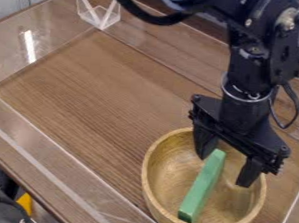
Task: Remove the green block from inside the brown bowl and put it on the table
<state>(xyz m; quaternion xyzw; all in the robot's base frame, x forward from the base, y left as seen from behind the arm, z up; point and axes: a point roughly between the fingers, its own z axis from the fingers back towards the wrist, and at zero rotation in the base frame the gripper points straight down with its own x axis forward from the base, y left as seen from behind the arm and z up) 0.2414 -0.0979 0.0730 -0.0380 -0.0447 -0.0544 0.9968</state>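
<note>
The light-brown wooden bowl (161,185) sits at the lower right of the dark wood-grain table (101,88). Inside it a bright green block (202,189) leans from the near rim up toward the middle. My black gripper (231,162) points straight down over the bowl, open, its two fingers straddling the block's upper end. One finger (202,149) reaches into the bowl on the left, the other on the right. Nothing is gripped.
Low clear acrylic walls (39,47) border the table on the left, back and front. A small clear acrylic stand (99,13) sits at the back left corner. The arm's black links rise above the bowl at the upper right.
</note>
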